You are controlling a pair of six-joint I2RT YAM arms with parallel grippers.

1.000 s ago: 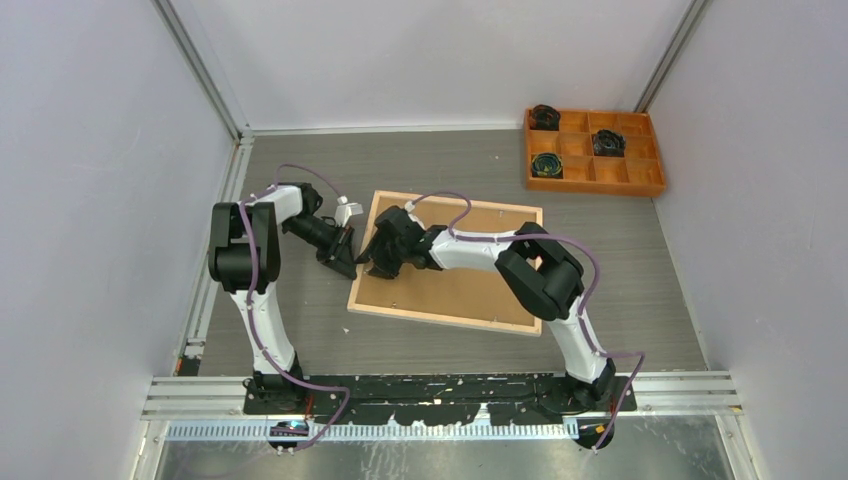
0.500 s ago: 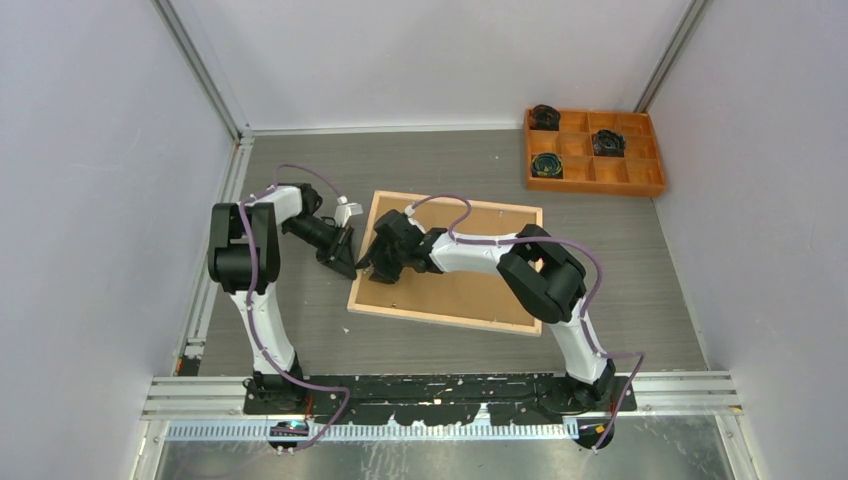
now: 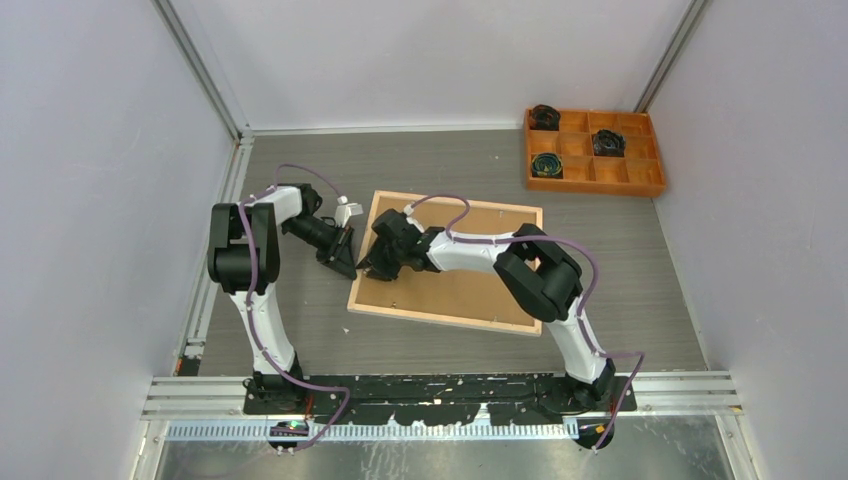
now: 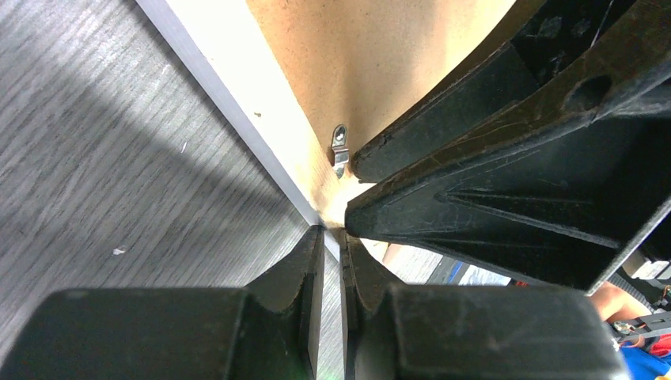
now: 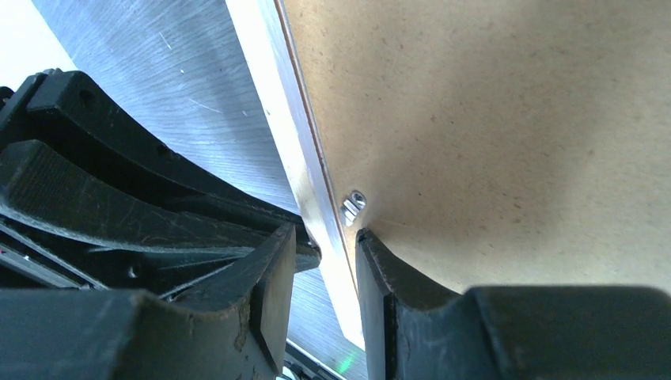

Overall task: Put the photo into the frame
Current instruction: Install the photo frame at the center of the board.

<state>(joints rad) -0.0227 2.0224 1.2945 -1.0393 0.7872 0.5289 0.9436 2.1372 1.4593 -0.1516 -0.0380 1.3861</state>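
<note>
Top external shows the frame [image 3: 446, 262] lying back-up with its brown backing board [image 3: 470, 285]. Both grippers meet at its left rail: right gripper [image 5: 326, 261] straddles it, slightly parted; left gripper [image 4: 331, 261] nearly pinched shut beside a tiny metal clip [image 4: 339, 150].

Wood-railed frame [image 3: 447, 262] flat, back upward

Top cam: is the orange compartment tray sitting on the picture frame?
No, the orange compartment tray stands apart at the far right of the table, well clear of the light wooden frame holding the brown backing board.
</note>
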